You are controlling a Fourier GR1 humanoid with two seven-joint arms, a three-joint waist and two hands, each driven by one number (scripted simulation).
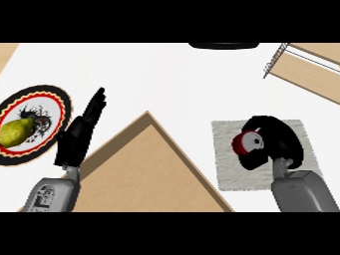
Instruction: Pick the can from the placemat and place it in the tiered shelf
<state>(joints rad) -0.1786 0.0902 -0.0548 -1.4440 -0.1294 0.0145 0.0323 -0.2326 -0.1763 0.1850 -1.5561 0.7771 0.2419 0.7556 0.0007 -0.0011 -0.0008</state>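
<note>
A red can with a white top [247, 143] lies on the grey placemat [230, 172] at the right. My right hand [275, 137] is curled round the can, its fingers wrapping it from the right and below. The wooden tiered shelf [316, 74] with thin metal rails stands at the top right, apart from the hand. My left hand [81, 132] shows at the left with straight fingers pointing up, holding nothing.
A round plate [58, 102] with a black, red and yellow rim lies at the far left, with a yellow-green pear [16, 130] on it. A tan triangular surface [146, 169] fills the lower middle. A dark object [224, 46] shows at the top edge.
</note>
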